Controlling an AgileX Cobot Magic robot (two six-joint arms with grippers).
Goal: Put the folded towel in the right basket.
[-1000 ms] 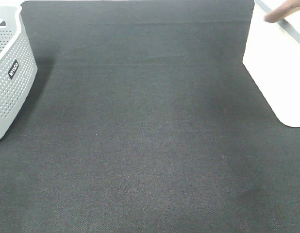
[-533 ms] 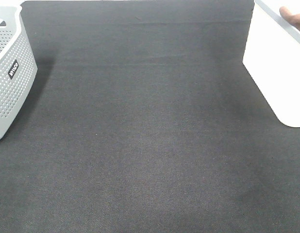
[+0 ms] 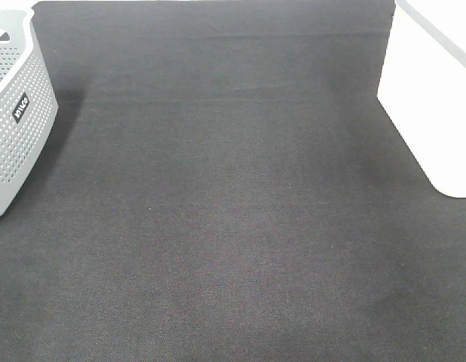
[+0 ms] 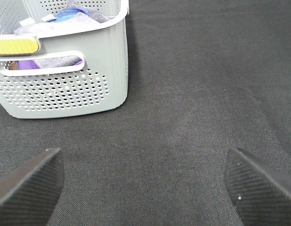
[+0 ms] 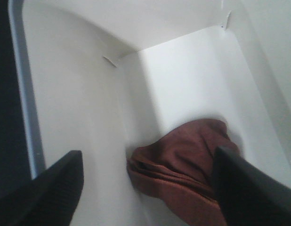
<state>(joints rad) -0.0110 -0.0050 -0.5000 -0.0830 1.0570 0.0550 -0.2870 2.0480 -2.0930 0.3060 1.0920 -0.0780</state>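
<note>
The reddish-brown towel lies crumpled on the floor of the white bin in the right wrist view. My right gripper is open above the bin's inside, its two dark fingers either side of the towel and apart from it. In the exterior high view the white bin stands at the right edge; the towel and both grippers are out of that view. My left gripper is open and empty over the dark mat.
A grey perforated basket with a black label stands at the left edge; the left wrist view shows it holding purple and blue cloths. A dark mat covers the table between the two containers.
A brownish shape at the bin's far rim in the exterior view moved right and out of the frame. Nothing else has moved.
</note>
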